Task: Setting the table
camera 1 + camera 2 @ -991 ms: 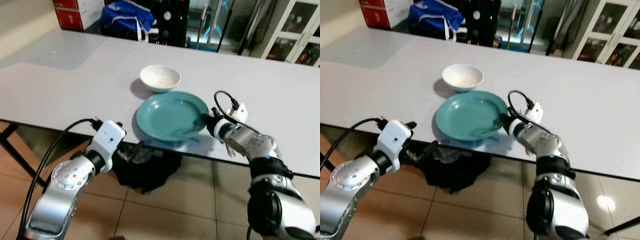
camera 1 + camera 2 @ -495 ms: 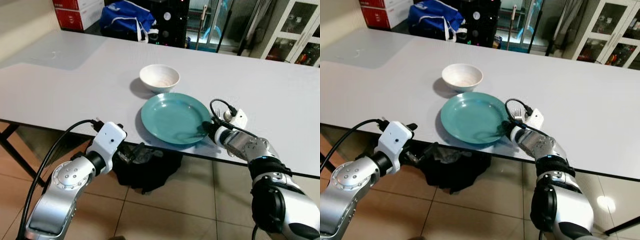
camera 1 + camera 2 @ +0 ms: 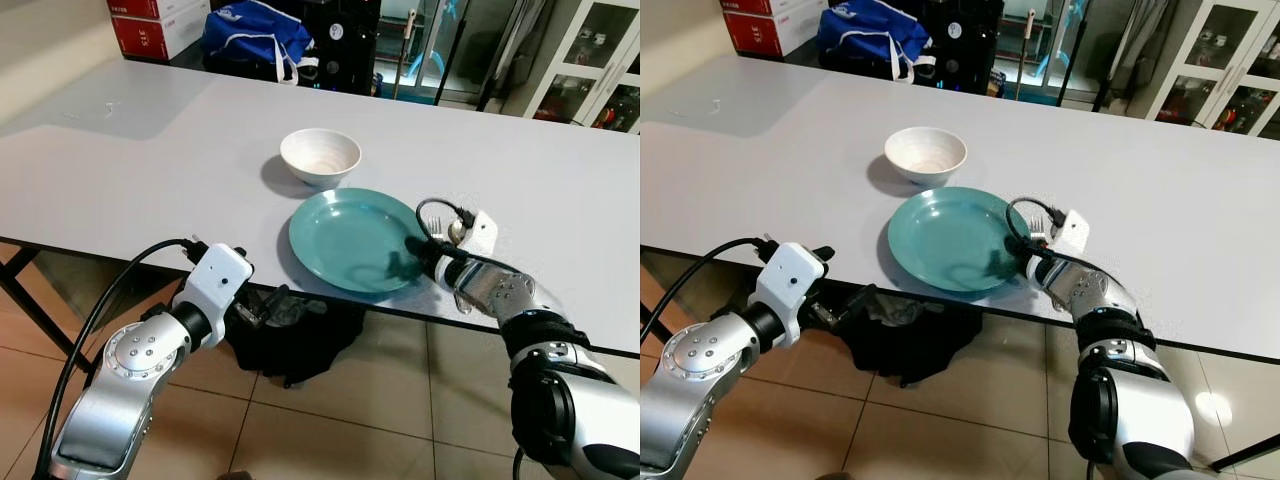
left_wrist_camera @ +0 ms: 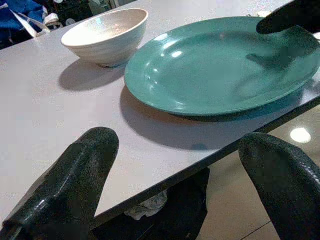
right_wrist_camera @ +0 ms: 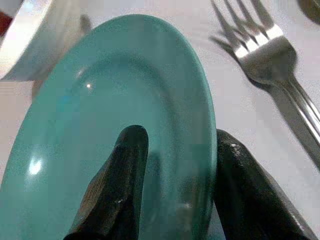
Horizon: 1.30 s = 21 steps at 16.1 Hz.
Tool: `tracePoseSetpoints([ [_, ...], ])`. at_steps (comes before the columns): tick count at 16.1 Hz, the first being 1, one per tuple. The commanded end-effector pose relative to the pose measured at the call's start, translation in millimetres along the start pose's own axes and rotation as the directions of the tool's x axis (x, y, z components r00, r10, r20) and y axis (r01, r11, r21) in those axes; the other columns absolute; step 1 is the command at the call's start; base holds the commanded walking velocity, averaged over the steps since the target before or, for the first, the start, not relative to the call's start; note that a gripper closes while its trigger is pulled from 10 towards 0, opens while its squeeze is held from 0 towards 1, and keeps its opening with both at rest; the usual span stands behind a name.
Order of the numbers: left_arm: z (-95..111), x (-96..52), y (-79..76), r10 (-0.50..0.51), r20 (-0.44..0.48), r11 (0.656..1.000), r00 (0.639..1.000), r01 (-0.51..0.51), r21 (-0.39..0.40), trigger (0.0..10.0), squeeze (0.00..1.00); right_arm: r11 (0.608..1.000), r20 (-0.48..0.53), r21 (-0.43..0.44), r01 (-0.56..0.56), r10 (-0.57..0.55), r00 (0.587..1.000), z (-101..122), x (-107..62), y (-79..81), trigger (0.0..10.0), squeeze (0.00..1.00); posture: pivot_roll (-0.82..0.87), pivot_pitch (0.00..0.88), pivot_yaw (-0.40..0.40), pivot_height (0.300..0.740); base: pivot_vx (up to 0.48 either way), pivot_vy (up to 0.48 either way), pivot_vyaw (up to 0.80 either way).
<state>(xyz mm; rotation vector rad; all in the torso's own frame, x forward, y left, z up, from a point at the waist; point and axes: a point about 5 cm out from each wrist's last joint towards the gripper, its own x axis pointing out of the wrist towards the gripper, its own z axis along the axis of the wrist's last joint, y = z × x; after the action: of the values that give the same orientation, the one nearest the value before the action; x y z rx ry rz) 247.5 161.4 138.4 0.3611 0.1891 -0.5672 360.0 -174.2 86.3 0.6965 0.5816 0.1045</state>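
Right gripper pinches the glossy round teal plate's rim, now shifted rightward; left gripper wide

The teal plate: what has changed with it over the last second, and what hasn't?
The right end effector, still clamped on the rim of the teal plate, has drawn it toward the robot's right, so it now lies closer to the fork and a little farther from the white bowl. The bowl stayed where it was, and the left end effector stayed open by the table edge.
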Motion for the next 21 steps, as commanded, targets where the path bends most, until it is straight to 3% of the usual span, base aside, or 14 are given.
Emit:
tracePoseSetpoints([
  [1,3.7,0.2,-3.1,-0.009,0.013,1.0,1.0,0.009,0.024,10.0,0.0,0.998,0.009,-0.056,-0.012,0.013,1.0,8.7,-2.8,1.4,10.0,0.0,0.03,0.0,-0.058,0.74,0.0,0.0,0.0],
  [9,5.4,1.4,-0.9,0.017,0.025,0.999,1.0,-0.018,0.034,10.0,0.0,0.975,0.084,-0.221,0.036,-0.018,0.996,24.5,-17.1,-13.6,10.0,0.0,0.02,0.0,-0.06,0.74,0.0,0.0,0.0],
  [10,6.9,1.8,0.4,0.03,0.034,0.998,0.999,-0.032,0.045,10.0,0.0,0.971,0.134,-0.241,0.015,0.018,0.991,31.2,-20.2,-9.9,10.0,0.0,0.02,0.0,-0.06,0.74,0.0,0.0,0.0],
  [11,8.8,3.0,1.9,0.053,0.046,0.997,0.997,-0.056,0.06,10.0,0.0,0.958,0.248,-0.284,-0.031,0.104,0.963,42.6,-26.1,0.3,10.0,0.0,0.02,0.0,-0.06,0.74,0.0,0.0,0.0],
  [13,15.3,7.9,9.9,0.148,0.075,0.983,0.986,-0.155,0.093,10.0,0.0,0.887,0.421,-0.461,-0.018,0.237,0.876,56.0,-41.8,21.5,10.0,0.0,0.02,0.0,-0.062,0.74,0.0,0.0,0.0],
  [17,33.9,15.3,16.0,0.242,0.158,0.966,0.957,-0.254,0.058,10.0,0.0,0.837,0.449,-0.543,0.068,0.221,0.866,48.0,-44.3,37.4,10.0,0.0,0.02,0.0,-0.058,0.74,0.142,0.0,0.4],
  [19,35.4,17.6,15.1,0.248,0.165,0.963,0.955,-0.261,0.06,10.0,0.0,0.864,0.471,-0.5,0.065,0.207,0.858,42.7,-43.8,38.5,10.0,0.0,0.02,0.0,-0.055,0.74,0.377,0.0,0.8],
  [21,34.0,18.1,16.3,0.259,0.161,0.961,0.953,-0.271,0.059,10.0,0.0,0.866,0.476,-0.495,0.07,0.203,0.856,41.3,-45.0,39.7,10.0,0.0,0.02,0.0,-0.055,0.74,0.392,0.0,0.8],
])
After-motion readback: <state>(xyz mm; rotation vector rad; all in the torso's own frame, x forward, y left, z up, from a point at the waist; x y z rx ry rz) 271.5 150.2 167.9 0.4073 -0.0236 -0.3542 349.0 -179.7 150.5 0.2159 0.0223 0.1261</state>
